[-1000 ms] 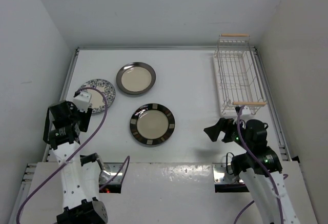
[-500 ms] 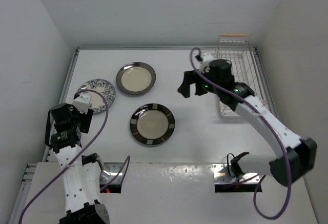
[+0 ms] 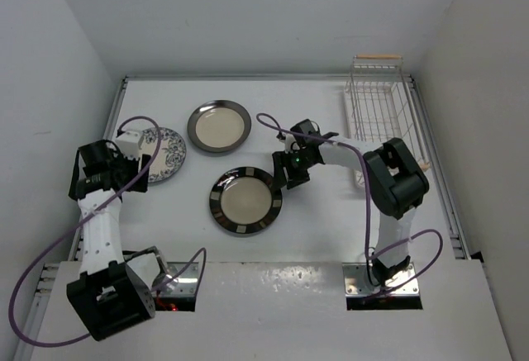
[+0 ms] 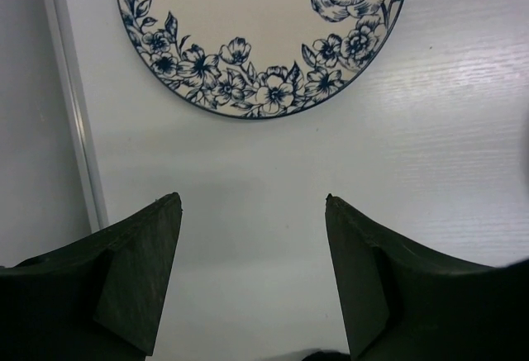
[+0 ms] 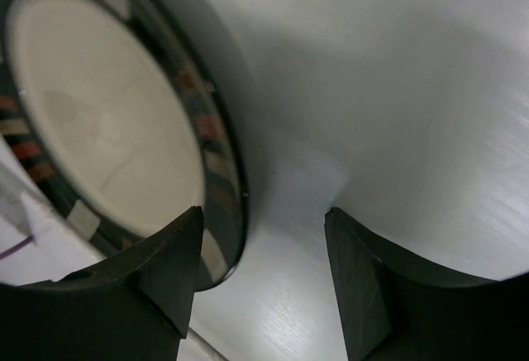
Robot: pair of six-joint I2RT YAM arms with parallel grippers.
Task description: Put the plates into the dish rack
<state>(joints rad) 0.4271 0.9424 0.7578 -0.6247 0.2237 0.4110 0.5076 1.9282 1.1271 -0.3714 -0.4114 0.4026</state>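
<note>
Both spread, nothing pinched: left end effector (image 4: 252, 204) near floral plate (image 4: 248, 22), right end effector (image 5: 263, 212) beside square-marked plate (image 5: 99, 113) rim.

White worktop (image 3: 331, 212), walls on three sides
Three plates flat on left half, apart from one another: floral plate (image 3: 171, 153) far left, shiny-rimmed plate (image 3: 219, 126) behind it to right, square-marked plate (image 3: 245, 201) nearest arm bases
Rack (image 3: 376, 105) at far right, long side along wall, wooden handle (image 3: 377, 57) at far end
Left gripper (image 3: 131, 165) at floral plate's left edge
Right arm (image 3: 397, 179) folded leftward, right gripper (image 3: 284, 174) low at square-marked plate's upper right rim
Purple cables (image 3: 137, 118) loop off both arms
</note>
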